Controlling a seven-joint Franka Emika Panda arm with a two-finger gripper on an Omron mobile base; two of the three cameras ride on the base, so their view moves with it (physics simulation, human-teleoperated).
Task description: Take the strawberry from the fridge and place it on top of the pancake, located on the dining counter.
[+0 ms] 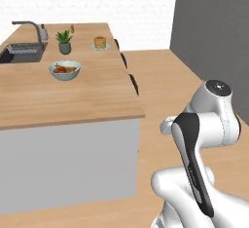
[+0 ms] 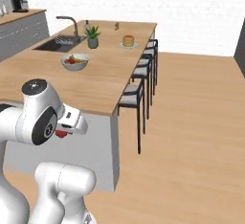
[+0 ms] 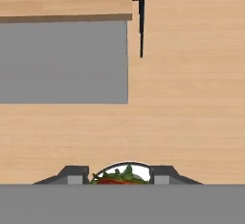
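The gripper [image 3: 121, 180] pinched the strawberry [image 3: 117, 179] between its fingertips, the berry's red flesh and green leaves just showing between them in the hand view. In the right base view a red spot showed under the wrist, beside the tabletop's [image 2: 103, 86] near end. The pancake [image 2: 128, 40] sat on its plate [image 2: 128, 45] at the far end, well apart from the berry, with a fruit bowl [image 2: 74, 61] and a potted plant [image 2: 93, 37] nearer.

The berry held the fingers wide apart, so any jolt could have worked it loose onto the floor. Held higher than the tabletop, the hand might have struck the edge if it sank first. The stools [image 2: 132, 94] along the side could have blocked the base. The pancake's small top meant an off-centre release would likely have let the berry roll off.
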